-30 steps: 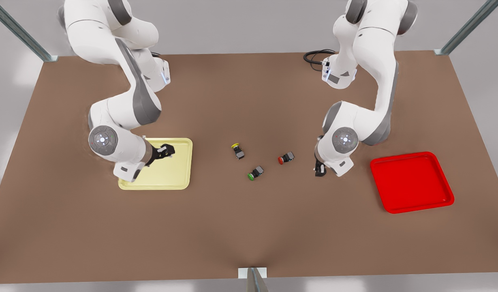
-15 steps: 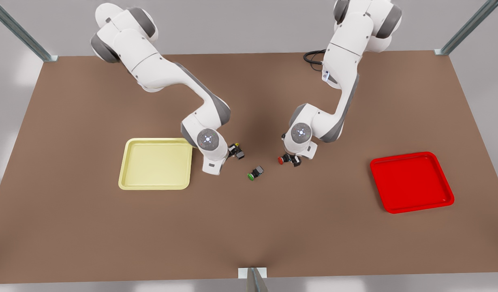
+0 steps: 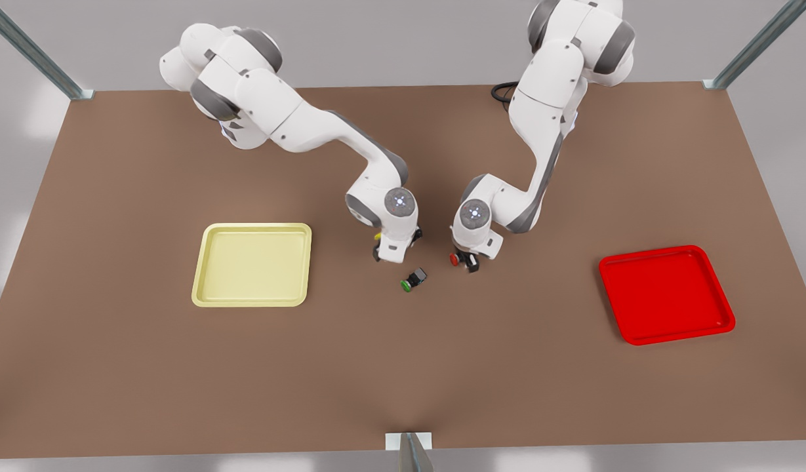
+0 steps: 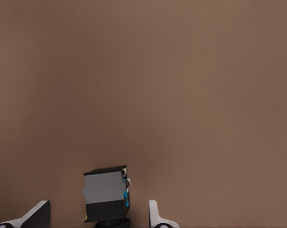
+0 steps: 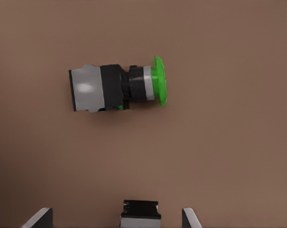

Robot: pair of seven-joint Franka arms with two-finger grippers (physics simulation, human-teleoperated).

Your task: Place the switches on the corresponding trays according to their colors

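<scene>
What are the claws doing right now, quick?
Left claw: open, around the yellow switch, not gripping.
Right claw: open, around the red switch, not gripping.

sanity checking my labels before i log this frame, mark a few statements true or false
1. No switch lies on the red tray. True.
2. The right gripper is shut on the yellow switch. False: its fingers are open, one on either side of the red switch, which sits on the table.
3. The green switch lies on its side, with no fingers around it. True.
4. The left gripper hangs over the red tray. False: it is mid-table at the yellow switch, fingers open around the switch's body.
</scene>
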